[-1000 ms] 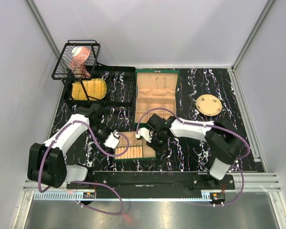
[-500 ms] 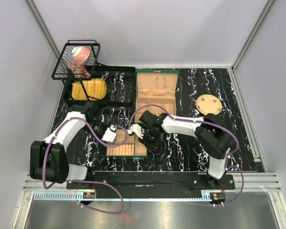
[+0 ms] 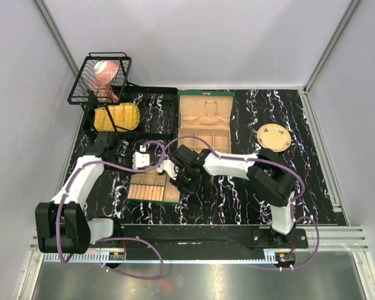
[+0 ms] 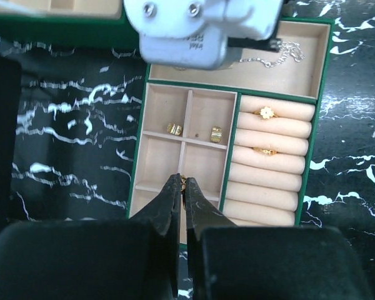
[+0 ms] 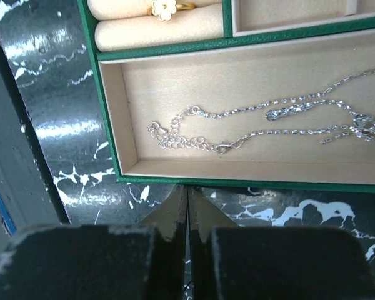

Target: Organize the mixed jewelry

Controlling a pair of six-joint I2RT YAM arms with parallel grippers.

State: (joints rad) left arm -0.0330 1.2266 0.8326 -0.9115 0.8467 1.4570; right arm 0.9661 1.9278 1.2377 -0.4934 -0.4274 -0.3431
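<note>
Black marbled bench (image 4: 69, 125) below, your left jaws seemingly pinch a tiny gold piece (image 4: 182, 180) above a tray (image 4: 269, 97) divider: shift over one cell before releasing; right jaws pressed together.

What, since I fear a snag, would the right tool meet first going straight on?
Likely the green tray wall, just ahead of the right tool; the chain lies beyond it. Height unclear.
</note>
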